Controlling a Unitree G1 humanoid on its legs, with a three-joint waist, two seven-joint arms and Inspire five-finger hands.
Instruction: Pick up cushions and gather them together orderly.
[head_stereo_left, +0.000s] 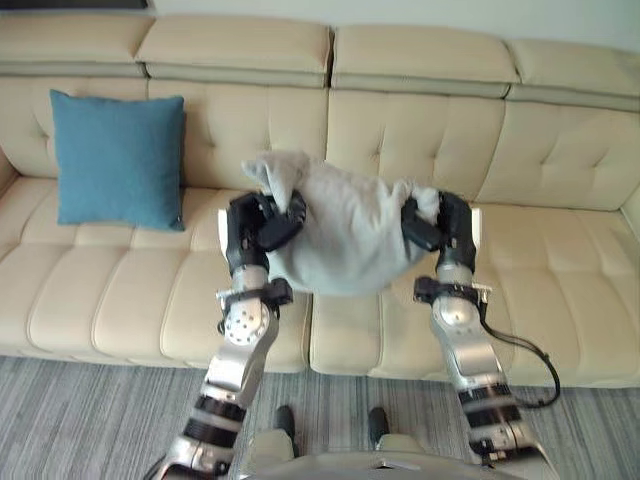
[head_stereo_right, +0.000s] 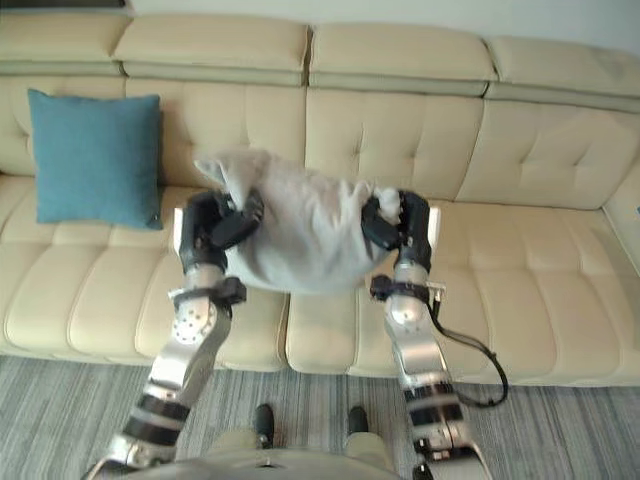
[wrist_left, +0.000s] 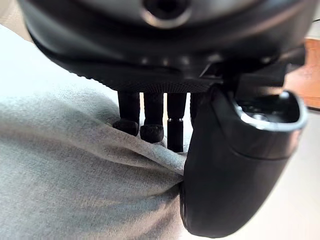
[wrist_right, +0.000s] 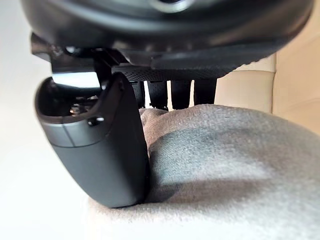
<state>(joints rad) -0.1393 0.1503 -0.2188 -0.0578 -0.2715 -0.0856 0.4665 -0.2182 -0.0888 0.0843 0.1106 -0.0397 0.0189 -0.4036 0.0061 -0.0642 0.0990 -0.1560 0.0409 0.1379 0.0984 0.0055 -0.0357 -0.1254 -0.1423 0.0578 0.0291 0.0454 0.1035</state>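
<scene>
Above the middle seat of the sofa (head_stereo_left: 560, 260), apparently clear of it, the grey cushion (head_stereo_left: 345, 235) sags soft and light between the left hand (head_stereo_left: 262, 222) and right hand (head_stereo_left: 432, 225), each pinching an end between thumb and curled fingers, well apart from the blue cushion (head_stereo_left: 118, 158).

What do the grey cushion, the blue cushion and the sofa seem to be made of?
Grey cushion: soft matte fabric, fine-textured, bunching where the left hand and right hand pinch it. Blue cushion: matte cloth, probably woven, holding a square shape. Sofa: smooth beige leather or imitation, slightly glossy, button-tufted; which one is unclear.
</scene>
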